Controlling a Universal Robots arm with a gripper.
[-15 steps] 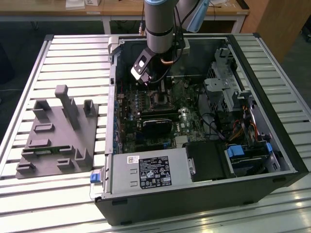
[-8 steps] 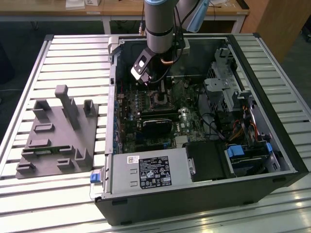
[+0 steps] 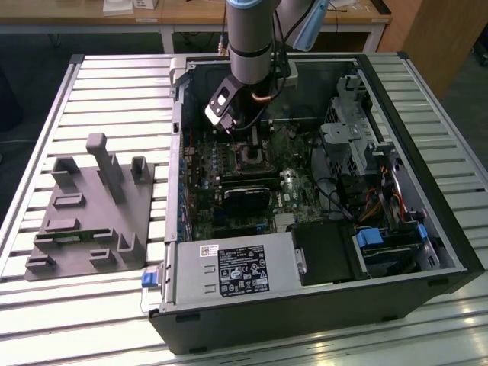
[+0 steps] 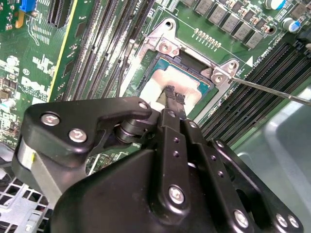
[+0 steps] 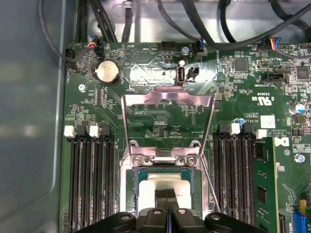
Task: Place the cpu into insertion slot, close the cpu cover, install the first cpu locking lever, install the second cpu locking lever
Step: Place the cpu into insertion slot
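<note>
The end effector (image 5: 168,194), tips pressed together and holding nothing, hangs directly over the cpu (image 5: 146,187), which lies flat in the insertion slot (image 5: 165,168). The cpu cover (image 5: 167,96) is flipped open beyond it.

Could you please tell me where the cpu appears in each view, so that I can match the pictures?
Exterior view: the cpu sits mid-case, just under the claw.
Second wrist view: the cpu is the pale square at the claw's tips.
First wrist view: the cpu lies between the memory-slot banks, against the claw.
Shared landmark: the claw, tips at the cpu.
</note>
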